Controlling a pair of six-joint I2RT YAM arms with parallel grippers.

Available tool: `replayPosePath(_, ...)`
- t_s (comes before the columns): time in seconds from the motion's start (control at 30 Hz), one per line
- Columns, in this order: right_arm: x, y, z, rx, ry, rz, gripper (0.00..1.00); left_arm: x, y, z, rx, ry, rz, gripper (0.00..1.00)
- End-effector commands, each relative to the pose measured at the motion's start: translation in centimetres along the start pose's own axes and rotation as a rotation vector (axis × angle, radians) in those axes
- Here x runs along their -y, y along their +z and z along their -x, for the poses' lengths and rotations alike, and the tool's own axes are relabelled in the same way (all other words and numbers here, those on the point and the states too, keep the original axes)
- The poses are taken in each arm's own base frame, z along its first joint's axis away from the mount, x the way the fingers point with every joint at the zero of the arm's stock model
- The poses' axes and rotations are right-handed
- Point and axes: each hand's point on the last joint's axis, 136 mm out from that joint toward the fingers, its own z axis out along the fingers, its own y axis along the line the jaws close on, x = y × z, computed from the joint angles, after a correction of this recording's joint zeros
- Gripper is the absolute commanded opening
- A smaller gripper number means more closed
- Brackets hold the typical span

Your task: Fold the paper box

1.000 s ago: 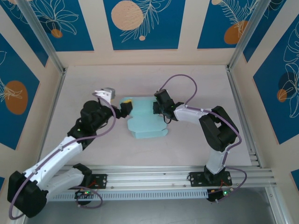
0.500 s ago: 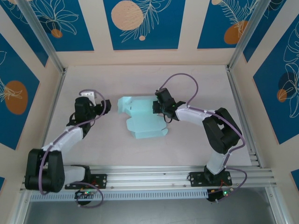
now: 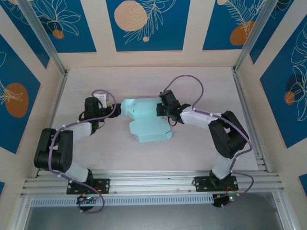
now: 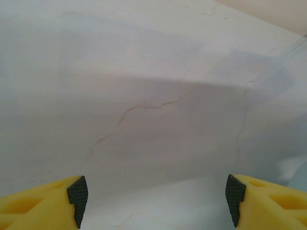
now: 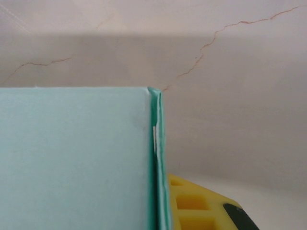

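The right jaws are clenched on the right end of the paper box (image 3: 147, 123). In the right wrist view the pale-blue card (image 5: 72, 158) runs down into them, with one yellow finger (image 5: 201, 207) just beside its folded edge. That grip looks meant to pin the card against the desk (image 3: 206, 86), so that a push on the far end creases it and does not slide it.

The left jaws stand released, with their black pads (image 4: 77, 192) well apart. Only bare desk (image 4: 144, 120) lies between and ahead of them. From above they sit just off the box's left end, facing it but apart from it.

The box lies mid-desk between the two arms and is only partly formed. Its left flap is raised, a notched panel reaches toward the arms, and the rest is flat.

A second ago the left jaws were high above that left flap. They have since closed a little and drawn back, the elbow has folded in toward the base, and the flap is now uncovered. The right arm has kept its place and its hold throughout.
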Motion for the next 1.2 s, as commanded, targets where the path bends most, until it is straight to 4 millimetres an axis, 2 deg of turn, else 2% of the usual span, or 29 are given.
replayPosePath(0.0,-1.2,-0.7,1.7,0.036,0.002,0.032,0.00,3.2,0.4,1.4,0.032,0.060,-0.123,0.77)
replayPosePath(0.53,-1.2,0.4,1.7,0.012,0.016,0.015,0.00,8.4,0.7,-1.3,-0.023,0.089,-0.252,0.77)
replayPosePath(0.83,-1.1,0.5,1.5,0.002,0.016,0.002,0.00,9.2,1.0,-3.4,-0.082,0.126,-0.263,0.79)
replayPosePath(0.87,-1.1,0.6,1.5,0.001,0.017,0.001,0.00,9.3,0.9,-3.5,-0.083,0.130,-0.272,0.76)
replayPosePath(0.97,-1.0,0.7,1.4,-0.002,0.017,-0.002,0.00,9.9,0.6,-4.0,-0.103,0.135,-0.302,0.60)
replayPosePath(1.1,-1.0,0.8,1.4,-0.002,0.016,-0.004,0.00,9.8,0.1,-4.7,-0.138,0.150,-0.296,0.55)
replayPosePath(1.17,-0.9,0.8,1.3,-0.004,0.015,-0.009,0.00,9.6,-0.2,-4.9,-0.150,0.162,-0.283,0.49)
